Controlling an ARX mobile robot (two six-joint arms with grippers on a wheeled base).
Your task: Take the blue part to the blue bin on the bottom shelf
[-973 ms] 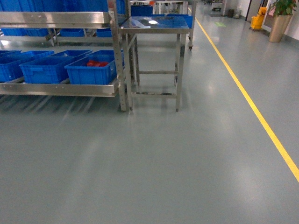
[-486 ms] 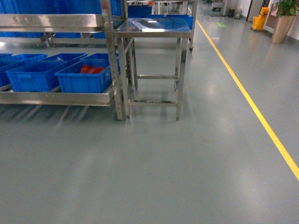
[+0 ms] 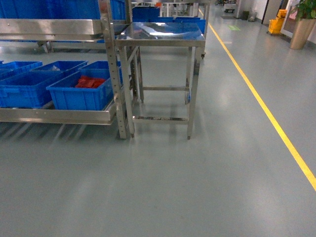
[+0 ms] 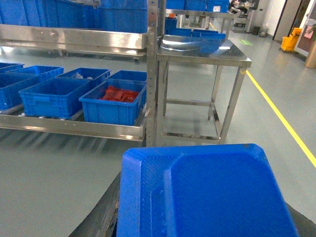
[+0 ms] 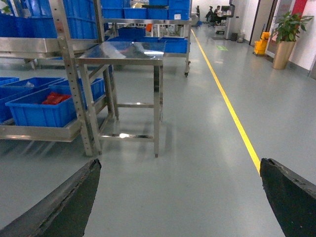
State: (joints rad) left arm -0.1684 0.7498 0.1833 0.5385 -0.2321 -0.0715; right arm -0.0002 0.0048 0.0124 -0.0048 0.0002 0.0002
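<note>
The blue part [image 4: 207, 197], a thick smooth blue plastic piece, fills the bottom of the left wrist view. My left gripper [image 4: 202, 219] is shut on it, with a dark finger [image 4: 103, 217] showing at its left edge. The bottom shelf [image 3: 54, 116] holds several blue bins. The nearest bin [image 3: 79, 96] has red parts in it, and another blue bin [image 3: 22, 89] stands to its left. My right gripper [image 5: 180, 165] hangs open over bare floor with nothing between its fingers. Neither gripper shows in the head view.
A small steel table [image 3: 160, 34] stands right beside the rack's upright post [image 3: 112, 74]. An upper steel shelf [image 3: 49, 27] carries more blue bins. A yellow floor line [image 3: 266, 113] runs along the right, with a potted plant [image 3: 301, 29] at the far right.
In the head view the rack and table have grown larger and nearer, and the rack's post and bins have slid to the left.
</note>
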